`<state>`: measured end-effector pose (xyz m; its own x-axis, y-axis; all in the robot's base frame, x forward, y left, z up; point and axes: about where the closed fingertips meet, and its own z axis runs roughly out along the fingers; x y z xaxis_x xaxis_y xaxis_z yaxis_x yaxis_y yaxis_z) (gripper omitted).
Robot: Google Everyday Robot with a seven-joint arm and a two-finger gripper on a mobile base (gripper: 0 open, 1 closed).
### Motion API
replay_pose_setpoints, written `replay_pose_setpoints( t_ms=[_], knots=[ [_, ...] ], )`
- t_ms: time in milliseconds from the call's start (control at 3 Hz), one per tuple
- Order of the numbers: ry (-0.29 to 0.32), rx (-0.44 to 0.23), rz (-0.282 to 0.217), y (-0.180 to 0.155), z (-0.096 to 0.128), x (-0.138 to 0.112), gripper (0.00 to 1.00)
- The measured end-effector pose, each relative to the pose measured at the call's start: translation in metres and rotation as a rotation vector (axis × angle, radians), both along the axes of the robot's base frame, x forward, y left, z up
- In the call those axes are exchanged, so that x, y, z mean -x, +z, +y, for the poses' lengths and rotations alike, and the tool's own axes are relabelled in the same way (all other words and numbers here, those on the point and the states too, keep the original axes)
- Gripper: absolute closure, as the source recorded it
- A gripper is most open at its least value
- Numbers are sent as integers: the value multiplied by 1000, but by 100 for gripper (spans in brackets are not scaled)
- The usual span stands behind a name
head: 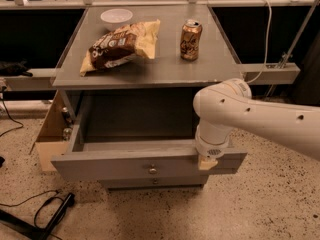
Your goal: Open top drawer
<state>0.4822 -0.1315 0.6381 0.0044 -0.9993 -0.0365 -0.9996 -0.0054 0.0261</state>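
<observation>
A cable (45, 211) lies on the floor at far left, beside a wooden panel (49, 134). On the bench (200, 71) sit a bowl (116, 18) and a chip bag (122, 46). Below them the top drawer (105, 165) stands pulled well out. Its grey inside shows bare, and its knob (152, 170) sits mid-front, just above the lower drawer (125, 183). A can (191, 33) stands right of the bag. The pincer (207, 162) rests at the front's upper edge, right of the knob; I cannot tell whether it is open or gripping. The drawer looks stiff, fairly light and smooth-fronted. The knob is small and likely slippery, so the front's top lip seems the surer hold. The task looks all but done.
</observation>
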Motion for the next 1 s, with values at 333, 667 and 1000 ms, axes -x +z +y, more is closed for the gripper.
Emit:
replay_pose_setpoints(
  t_ms=[333,667,1000],
  knots=[
    [-11,0,13,3,0,7,94],
    [-38,-3,75,7,-6,44,100],
    [-38,-3,75,6,-6,42,100]
  ],
)
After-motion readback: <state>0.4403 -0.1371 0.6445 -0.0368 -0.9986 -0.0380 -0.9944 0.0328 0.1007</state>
